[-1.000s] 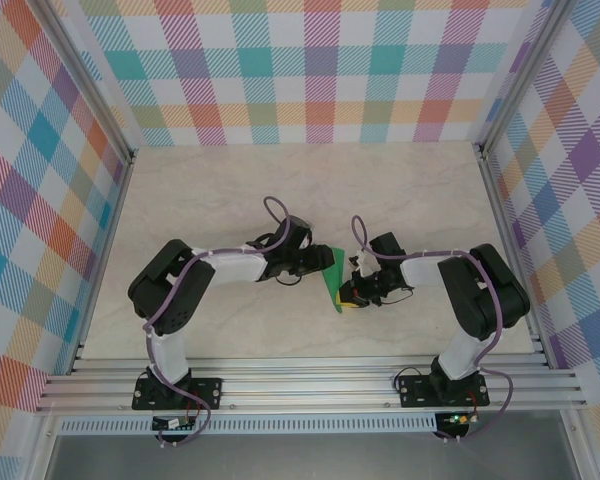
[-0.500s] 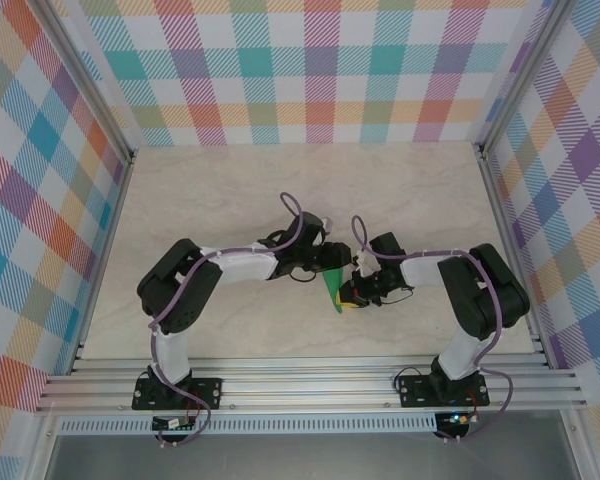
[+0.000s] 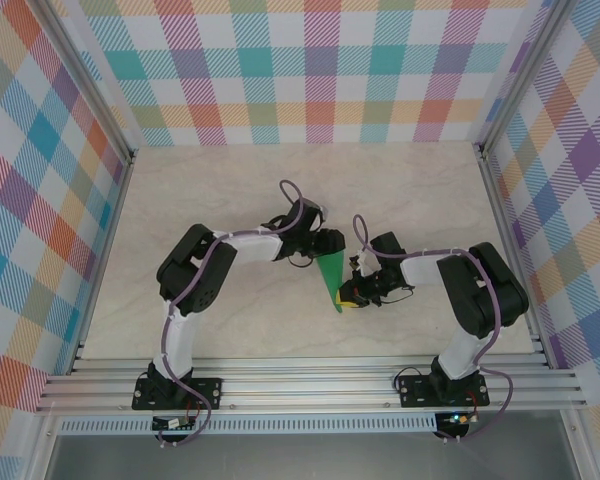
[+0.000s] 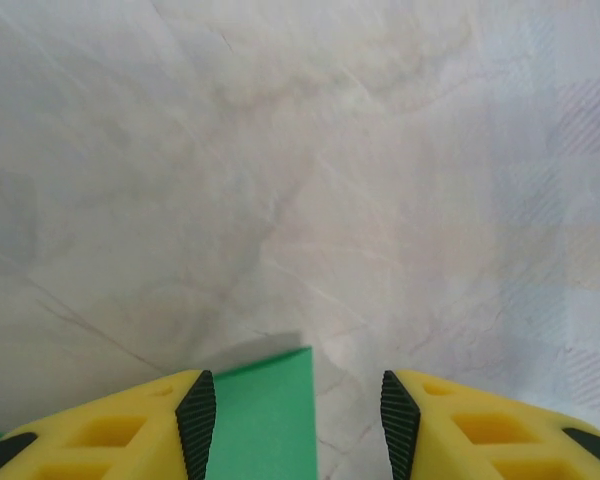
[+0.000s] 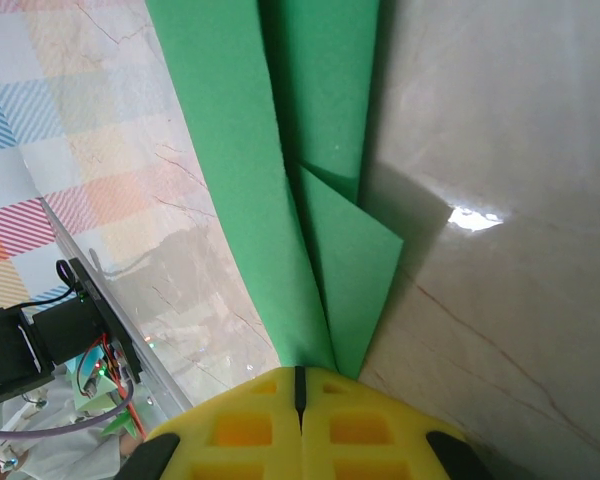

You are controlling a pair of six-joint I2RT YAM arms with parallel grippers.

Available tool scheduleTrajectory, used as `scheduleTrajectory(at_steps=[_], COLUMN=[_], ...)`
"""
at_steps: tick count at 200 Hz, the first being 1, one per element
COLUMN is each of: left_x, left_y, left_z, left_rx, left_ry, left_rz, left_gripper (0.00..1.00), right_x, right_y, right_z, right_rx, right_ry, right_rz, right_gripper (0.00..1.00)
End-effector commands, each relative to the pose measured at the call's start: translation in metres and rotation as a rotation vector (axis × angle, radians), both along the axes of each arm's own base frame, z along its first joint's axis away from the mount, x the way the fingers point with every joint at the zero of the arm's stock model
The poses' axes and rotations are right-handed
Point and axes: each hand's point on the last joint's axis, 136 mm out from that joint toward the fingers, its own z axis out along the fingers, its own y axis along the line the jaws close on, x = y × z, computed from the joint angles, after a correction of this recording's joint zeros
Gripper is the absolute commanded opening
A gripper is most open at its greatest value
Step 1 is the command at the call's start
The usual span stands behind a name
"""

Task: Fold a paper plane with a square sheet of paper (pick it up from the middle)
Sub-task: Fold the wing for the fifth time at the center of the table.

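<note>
The bright-green paper [image 3: 330, 281], folded into a narrow pointed dart with a centre crease, lies nearly flat at mid-table. My right gripper [image 3: 352, 295] is shut on its near end. In the right wrist view the folded layers [image 5: 280, 150] rise straight out of the closed yellow jaws of the right gripper [image 5: 301, 385]. My left gripper [image 3: 323, 246] hovers open over the paper's far end. In the left wrist view a green corner [image 4: 265, 415] lies between the jaws of the left gripper [image 4: 298, 425], close beside the left pad [image 4: 196, 420] and well apart from the right pad.
The marble-look tabletop [image 3: 230, 190] is walled by plaid panels [image 3: 310, 70] at the back and both sides. An aluminium rail [image 3: 310, 385] carrying both arm bases runs along the near edge.
My left arm has swung right and slightly farther back, bringing its gripper over the paper's far end. The right gripper and the paper have stayed in place.
</note>
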Motion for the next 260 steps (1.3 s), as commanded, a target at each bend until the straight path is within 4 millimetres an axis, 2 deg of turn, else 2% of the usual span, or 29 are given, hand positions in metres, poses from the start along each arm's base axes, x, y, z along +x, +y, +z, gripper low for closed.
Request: scheduleTrajectory(at_steps=[1, 35, 53, 69, 95, 114, 123, 147, 189, 205, 260], left_x=[0.013, 0.026, 0.028, 0.025, 0.008, -0.013, -0.025, -0.050, -0.060, -0.060, -0.061], left_y=[0.021, 0.046, 0.053, 0.056, 0.060, 0.056, 0.047, 0.021, -0.007, -0.010, -0.002], left_z=[-0.010, 0.000, 0.020, 0.046, 0.083, 0.091, 0.092, 0.078, 0.034, 0.023, -0.017], left_rx=[0.048, 0.058, 0.039, 0.025, -0.018, -0.032, -0.049, -0.058, -0.050, -0.033, 0.023], left_ry=[0.014, -0.006, -0.035, -0.078, -0.126, -0.118, -0.114, -0.079, 0.011, 0.027, 0.085], left_rz=[0.013, 0.046, 0.051, 0.045, 0.050, 0.036, 0.008, -0.045, -0.050, -0.042, 0.011], left_gripper=[0.50, 0.51, 0.51, 0.52, 0.53, 0.52, 0.51, 0.46, 0.38, 0.37, 0.35], right_x=[-0.028, -0.028, -0.027, -0.025, -0.020, -0.013, -0.010, -0.005, -0.007, -0.006, -0.006], right_y=[-0.015, -0.014, -0.012, -0.008, -0.002, 0.001, 0.000, 0.000, -0.004, -0.004, -0.004], right_z=[-0.035, -0.034, -0.032, -0.028, -0.024, -0.020, -0.019, -0.018, -0.020, -0.021, -0.019], right_rx=[-0.140, -0.131, -0.115, -0.095, -0.083, -0.083, -0.092, -0.105, -0.122, -0.129, -0.125], right_ry=[0.074, 0.070, 0.061, 0.056, 0.028, 0.000, -0.007, -0.018, -0.023, -0.026, -0.029], right_rz=[0.025, 0.031, 0.041, 0.056, 0.090, 0.111, 0.112, 0.105, 0.082, 0.077, 0.053], right_gripper=[0.01, 0.01, 0.01, 0.02, 0.02, 0.02, 0.02, 0.02, 0.03, 0.03, 0.03])
